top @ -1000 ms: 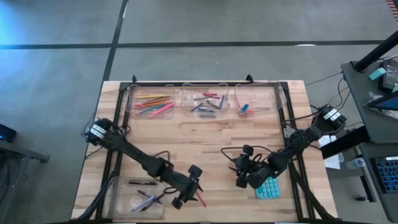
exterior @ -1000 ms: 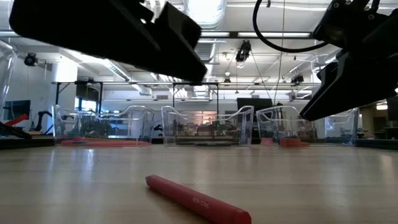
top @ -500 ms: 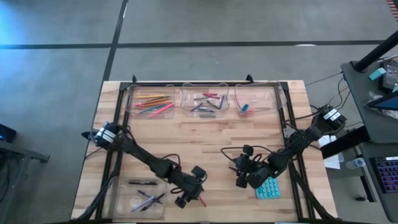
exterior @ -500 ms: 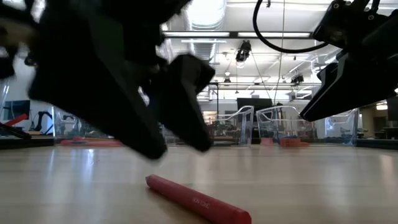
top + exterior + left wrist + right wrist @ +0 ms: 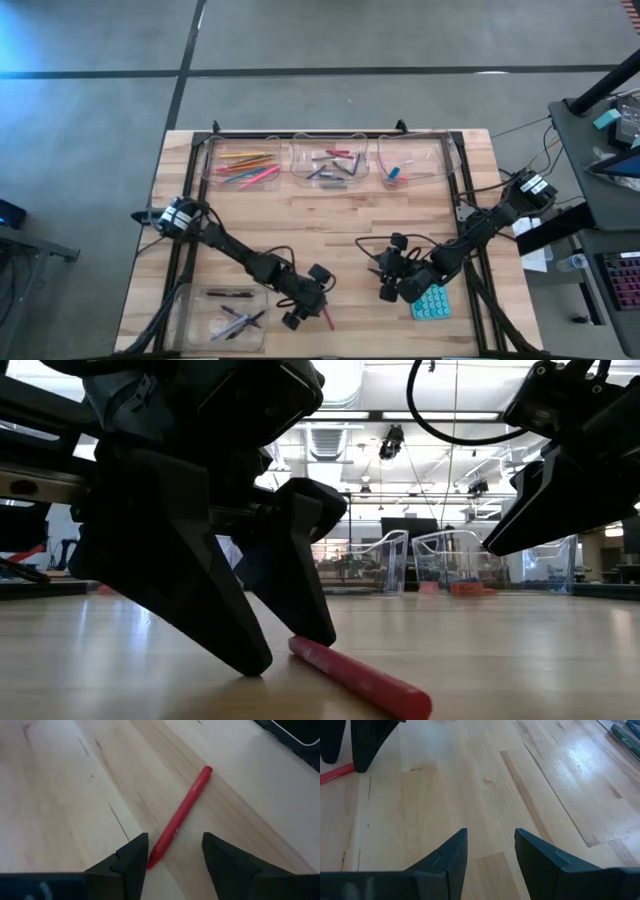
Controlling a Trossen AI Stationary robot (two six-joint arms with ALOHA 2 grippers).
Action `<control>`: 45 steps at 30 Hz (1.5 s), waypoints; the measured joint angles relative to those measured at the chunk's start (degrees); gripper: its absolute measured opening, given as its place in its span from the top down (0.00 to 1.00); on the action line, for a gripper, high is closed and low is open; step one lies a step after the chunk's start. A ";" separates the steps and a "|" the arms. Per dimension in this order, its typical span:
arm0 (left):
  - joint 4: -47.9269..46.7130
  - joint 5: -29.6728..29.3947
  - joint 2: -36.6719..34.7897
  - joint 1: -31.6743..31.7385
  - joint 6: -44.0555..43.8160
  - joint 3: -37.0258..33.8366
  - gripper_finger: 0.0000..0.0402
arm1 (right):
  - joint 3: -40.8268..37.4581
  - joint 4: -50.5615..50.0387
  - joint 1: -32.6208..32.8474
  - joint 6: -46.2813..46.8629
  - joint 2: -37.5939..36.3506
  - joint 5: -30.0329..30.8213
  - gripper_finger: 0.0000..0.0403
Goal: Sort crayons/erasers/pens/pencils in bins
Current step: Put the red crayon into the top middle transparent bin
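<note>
The red crayon lies flat on the tabletop at the near edge, a little left of centre, just right of the near-left bin. It looks light, rigid and round, so it will probably roll or skid if one finger reaches it before the other; its waxy skin should give fair grip, though hard pinching could snap it. The mid-length would be the safest hold, yet the left gripper straddles only the crayon's far end, its fingers spread apart with nothing clamped between them, tips down at the wood in the low view. A hold that close to the end may let the stick swing downward once lifted.

The right gripper waits over bare wood near the right side, beside the teal calculator, its fingers parted and empty.

Along the far edge stand three more bins: thin bright pencils at the left, short mixed sticks in the middle, small erasers at the right. The near-left bin holds dark pens.

From above, most of the crayon shows beside the left gripper. In the low view the fingers are at its far end, so actual contact cannot be confirmed. The bins' contents are too small to count
</note>
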 joint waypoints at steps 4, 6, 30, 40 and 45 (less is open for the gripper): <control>-0.09 0.32 0.04 0.13 0.82 -0.04 0.66 | 0.00 -0.01 0.00 0.00 0.00 0.00 0.62; -0.10 0.40 0.05 0.15 1.58 -0.07 0.71 | 0.00 -0.01 0.00 0.00 0.00 0.02 0.62; -7.53 -5.69 -4.27 3.10 4.90 -0.34 0.99 | -0.02 -0.10 -0.02 -0.02 0.00 0.09 0.62; -16.51 -12.83 -12.48 4.80 5.41 -0.19 0.99 | -0.04 -0.13 -0.01 -0.01 0.00 0.08 0.62; -20.81 -18.75 -17.32 6.72 7.58 -0.17 1.00 | -0.04 -0.11 -0.02 -0.02 0.00 0.07 0.62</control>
